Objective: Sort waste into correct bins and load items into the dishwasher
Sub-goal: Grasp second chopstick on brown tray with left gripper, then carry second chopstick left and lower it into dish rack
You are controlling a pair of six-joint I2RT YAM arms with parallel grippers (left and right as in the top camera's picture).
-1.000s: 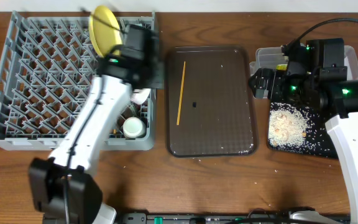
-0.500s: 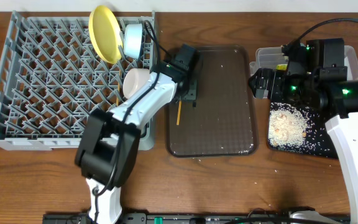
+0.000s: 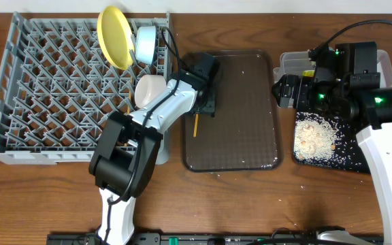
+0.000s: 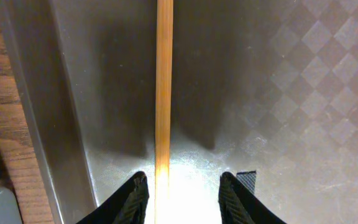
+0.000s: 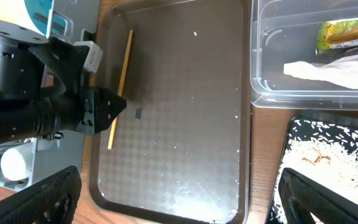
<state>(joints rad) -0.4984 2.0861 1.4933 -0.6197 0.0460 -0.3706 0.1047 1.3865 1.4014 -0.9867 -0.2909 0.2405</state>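
Note:
My left gripper point(image 3: 207, 103) is open and low over the brown serving tray point(image 3: 243, 136). Its fingers point(image 4: 182, 186) straddle a wooden chopstick point(image 4: 164, 74) that lies on the tray, close to the left finger. The chopstick also shows in the overhead view point(image 3: 195, 126) and the right wrist view point(image 5: 122, 81). The yellow plate point(image 3: 113, 35), light blue bowl point(image 3: 145, 42) and white bowl point(image 3: 150, 88) stand in the grey dish rack point(image 3: 46, 88). My right gripper point(image 3: 284, 92) is wide open and empty point(image 5: 179, 199) above the tray's right edge.
The clear tub point(image 5: 266, 74) holds the green-and-orange wrapper point(image 5: 347, 32) and white paper point(image 5: 334, 67). The black tray point(image 3: 349, 163) holds rice scraps point(image 3: 312, 139). A pale cup point(image 5: 12, 163) sits in the rack's near corner. Stray rice grains dot the brown tray.
My left arm has swung from the dish rack, by the plate, over to the brown tray and settled down around the chopstick. The right arm has not moved.

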